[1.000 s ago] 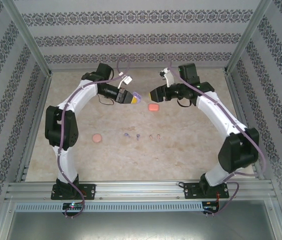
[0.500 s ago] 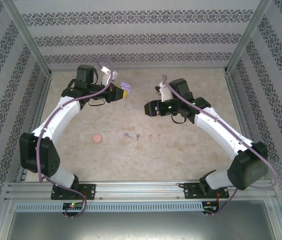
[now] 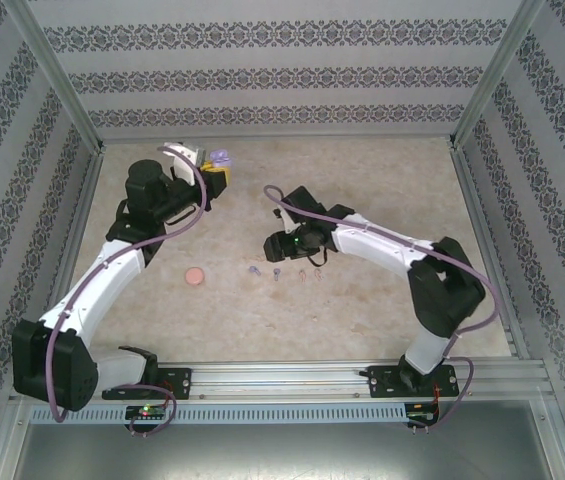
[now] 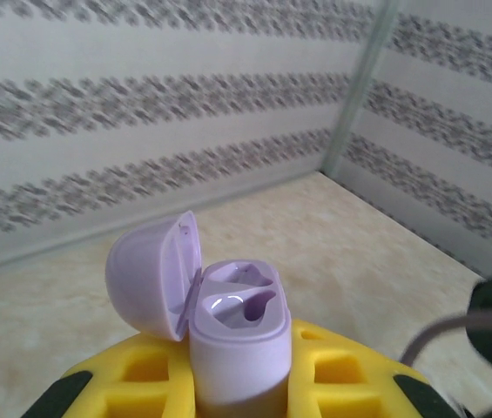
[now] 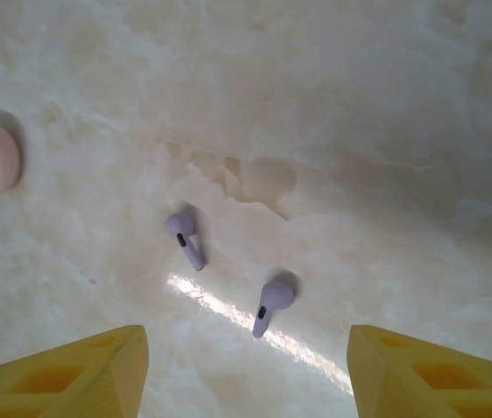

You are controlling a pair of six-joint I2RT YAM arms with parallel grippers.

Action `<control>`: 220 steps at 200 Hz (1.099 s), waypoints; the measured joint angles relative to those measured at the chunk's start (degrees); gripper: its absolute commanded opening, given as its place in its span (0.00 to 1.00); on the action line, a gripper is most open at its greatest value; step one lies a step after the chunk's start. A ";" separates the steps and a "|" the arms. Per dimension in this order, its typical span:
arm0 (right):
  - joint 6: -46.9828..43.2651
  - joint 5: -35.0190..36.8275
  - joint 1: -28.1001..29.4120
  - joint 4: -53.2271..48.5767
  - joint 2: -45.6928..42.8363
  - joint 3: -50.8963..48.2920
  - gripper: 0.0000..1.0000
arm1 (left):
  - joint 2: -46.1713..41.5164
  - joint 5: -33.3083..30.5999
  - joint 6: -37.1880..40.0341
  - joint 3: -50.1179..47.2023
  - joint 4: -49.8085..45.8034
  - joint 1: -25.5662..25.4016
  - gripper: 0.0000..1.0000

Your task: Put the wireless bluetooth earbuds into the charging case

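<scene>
1. Swung in from the far side, the right gripper (image 5: 254, 374) now hangs with jaws spread above two purple earbuds (image 5: 185, 237) lying near each other on the table (image 5: 385, 131).
2. The left gripper (image 3: 214, 172), drawn back to the far-left corner, stays clenched on the purple charging case (image 4: 237, 335), lid open, sockets apparently empty.
3. Risk: the broad fingers may skid one tiny bud away or knock its twin.

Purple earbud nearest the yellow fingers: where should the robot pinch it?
Pinch that purple earbud by its round head, coming straight down from above. It lies flat on the table, thin stem pointing toward the open right gripper, and the fatter head probably gives more to squeeze.
</scene>
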 measured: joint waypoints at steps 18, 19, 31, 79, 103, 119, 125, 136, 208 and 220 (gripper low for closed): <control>-0.15 1.20 2.03 -0.96 4.13 3.45 0.59 | -1.64 -5.66 -0.04 -2.12 2.73 0.00 0.00; -0.17 1.27 2.12 -1.03 4.28 3.61 0.59 | -1.70 -5.88 -0.09 -2.16 2.82 0.00 0.00; -0.31 1.99 3.74 -1.95 6.71 6.23 0.58 | -2.64 -9.33 -0.57 -2.67 3.52 0.00 0.00; -1.66 6.10 8.04 -7.63 13.94 15.30 0.55 | -6.95 -19.80 -4.72 -2.78 4.09 0.00 0.00; -2.23 7.61 8.79 -9.70 16.11 17.29 0.54 | -8.63 -23.28 -5.53 -2.73 4.02 0.00 0.00; -2.82 8.61 8.85 -11.21 17.20 18.12 0.52 | -8.96 -24.04 -5.55 -2.60 3.85 0.00 0.00; -3.13 8.83 8.85 -11.56 17.62 18.45 0.52 | -8.96 -24.13 -5.55 -2.54 3.78 0.00 0.00; -3.54 9.14 8.85 -12.20 18.51 19.08 0.51 | -8.96 -24.28 -5.53 -2.49 3.56 0.00 0.00; -5.38 9.18 8.87 -13.90 24.04 23.82 0.48 | -9.07 -24.22 -5.53 -2.27 2.67 0.00 0.00; -5.60 9.11 8.87 -14.19 24.59 24.52 0.47 | -9.07 -24.04 -5.53 -1.95 2.34 0.00 0.00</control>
